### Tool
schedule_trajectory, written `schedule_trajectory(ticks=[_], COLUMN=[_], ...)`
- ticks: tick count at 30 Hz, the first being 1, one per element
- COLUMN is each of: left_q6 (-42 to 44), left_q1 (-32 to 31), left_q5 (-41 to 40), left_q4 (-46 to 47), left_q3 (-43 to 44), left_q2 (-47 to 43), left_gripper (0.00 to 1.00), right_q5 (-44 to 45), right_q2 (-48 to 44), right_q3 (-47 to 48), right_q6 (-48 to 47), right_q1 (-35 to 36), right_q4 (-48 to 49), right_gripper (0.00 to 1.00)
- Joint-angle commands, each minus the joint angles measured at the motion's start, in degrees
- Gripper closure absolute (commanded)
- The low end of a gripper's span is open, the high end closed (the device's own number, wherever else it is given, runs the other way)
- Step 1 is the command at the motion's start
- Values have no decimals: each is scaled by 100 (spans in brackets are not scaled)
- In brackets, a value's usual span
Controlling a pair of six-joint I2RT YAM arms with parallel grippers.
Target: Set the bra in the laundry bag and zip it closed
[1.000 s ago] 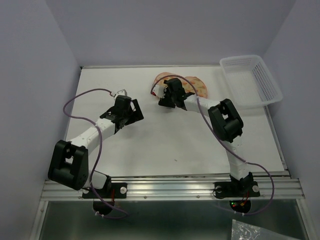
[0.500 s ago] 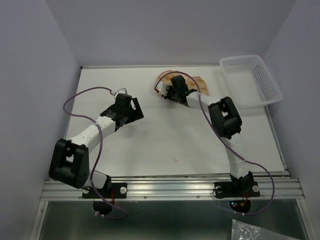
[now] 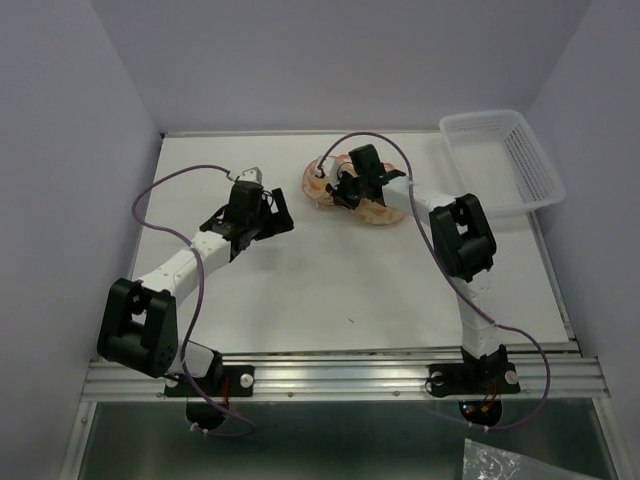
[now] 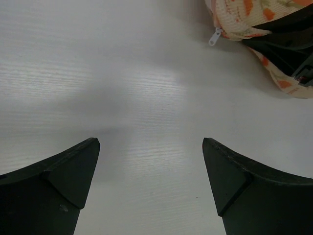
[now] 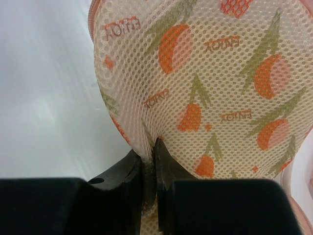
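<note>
Where the white bench (image 3: 330, 290) fills the top view, we see a white plastic lattice basket (image 3: 500, 160) at its far right corner, partly over the edge. Both arms reach over the far half of the bench, the left one bent toward the middle, the right one stretched up and leftward.

We find the laundry bag (image 3: 385, 212) lying on the bench at far centre, left of the basket and apart from it, with the right arm's wrist over its middle. Its cream mesh carries orange fruit shapes, green leaves and small orange lettering.

We see the right end effector (image 5: 152, 152) closed tight, its two fingers pinching a fold of the bag's mesh between them. The left end effector (image 4: 150, 142) is spread wide, grips nothing, and hangs over bare bench just left of the bag.

From the left wrist we also make out a small pale zip pull (image 4: 214, 36) dangling at the bag's near edge, beside the dark right end effector.
</note>
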Motion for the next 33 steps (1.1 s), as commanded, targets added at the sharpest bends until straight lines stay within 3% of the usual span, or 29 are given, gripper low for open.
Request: schedule_trajectory(ticks=[1,4,6,13,20,23,27,33], left_q6=[307,289,272,359,772,825,799,773], left_q1=[-170,-311,-355,-364,-373,-364,-373,-513], left_q5=[416,434,381,363,406,626,951,952], left_q4=[800,960,1004,1706,2138,2357,2630,3043], left_q3=[-59,-69,-68,-306,-104,-69,-51,-147], left_q2=[-277,-199,-119,188,803,1154,1410,1472], left_gripper=[1,1,1,2,12,26,34,36], right_q5=[-1126,-1056,-1371,-2093,-1654,-1593,-1513,-1408], right_q2=[-425,-242,-31,-214,-513,-531,-540,-504], right_q3=[-48,565,943,331,-30,-74,-118,-74], right_q6=[1044,1596,1485,2361,2731,2863,2995,3171], right_q1=[44,44,44,44,44,44,44,44], right_q4=[-501,-763,-1446,-941,-888,-879,-827,-817], right_gripper=[86,86,86,87,87,87,87,87])
